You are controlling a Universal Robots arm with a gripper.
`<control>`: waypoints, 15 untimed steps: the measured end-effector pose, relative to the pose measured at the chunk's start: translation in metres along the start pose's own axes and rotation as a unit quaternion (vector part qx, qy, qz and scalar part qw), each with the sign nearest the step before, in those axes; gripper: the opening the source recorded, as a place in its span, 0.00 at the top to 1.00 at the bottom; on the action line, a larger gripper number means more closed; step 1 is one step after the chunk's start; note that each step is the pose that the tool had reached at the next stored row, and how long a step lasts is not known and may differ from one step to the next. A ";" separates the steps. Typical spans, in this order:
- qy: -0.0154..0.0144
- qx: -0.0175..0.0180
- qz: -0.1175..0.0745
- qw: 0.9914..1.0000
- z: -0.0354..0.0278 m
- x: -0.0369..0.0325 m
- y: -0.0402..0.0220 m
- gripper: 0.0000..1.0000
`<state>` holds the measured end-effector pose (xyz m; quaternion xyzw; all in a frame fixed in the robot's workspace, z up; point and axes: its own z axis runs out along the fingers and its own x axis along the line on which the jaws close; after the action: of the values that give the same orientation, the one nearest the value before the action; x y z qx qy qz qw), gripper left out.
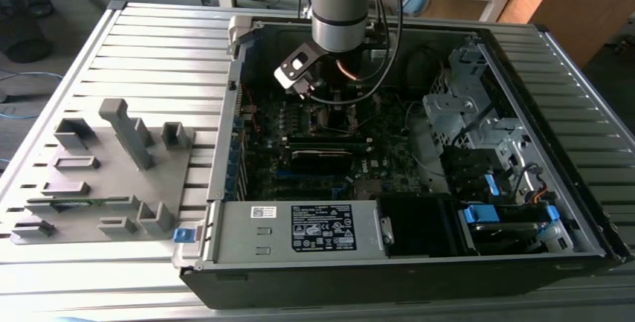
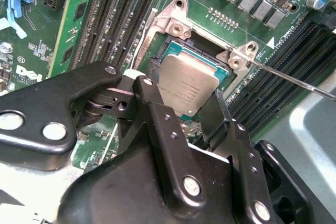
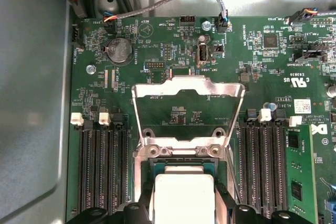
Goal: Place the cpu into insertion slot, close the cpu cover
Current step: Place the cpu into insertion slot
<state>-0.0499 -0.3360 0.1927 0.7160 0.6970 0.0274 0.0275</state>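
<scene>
The cpu (image 2: 190, 77), a small square chip with a dull silver face, sits between my gripper's (image 2: 184, 92) two black fingers (image 2: 152, 106), right over the insertion slot (image 2: 176, 27). My gripper is shut on the cpu's two opposite edges. In the first wrist view the cpu (image 3: 182, 195) lies low over the insertion slot (image 3: 184, 165), and I cannot tell if it rests in it. The cpu cover (image 3: 188, 85), a silvery hollow frame, stands swung open behind the slot. Its thin wire lever (image 2: 294, 80) sticks out to one side. In the exterior view my gripper (image 1: 332, 106) reaches down into the open case.
Long black memory slots (image 3: 102, 171) flank the socket on both sides. Cables (image 3: 157, 3) run along the board's far edge. A grey power-supply box (image 1: 297, 229) fills the case's near side. A grey fixture tray (image 1: 100, 173) lies at the exterior view's left.
</scene>
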 end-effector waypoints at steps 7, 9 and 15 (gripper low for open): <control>0.000 0.000 0.000 1.000 -0.0009 0.0001 0.0001 0.46; 0.000 0.000 0.000 1.000 -0.0032 0.0001 0.0003 0.46; 0.000 0.000 -0.002 1.000 -0.0038 0.0000 0.0003 0.46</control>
<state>-0.0499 -0.3359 0.1965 0.7147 0.6984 0.0278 0.0277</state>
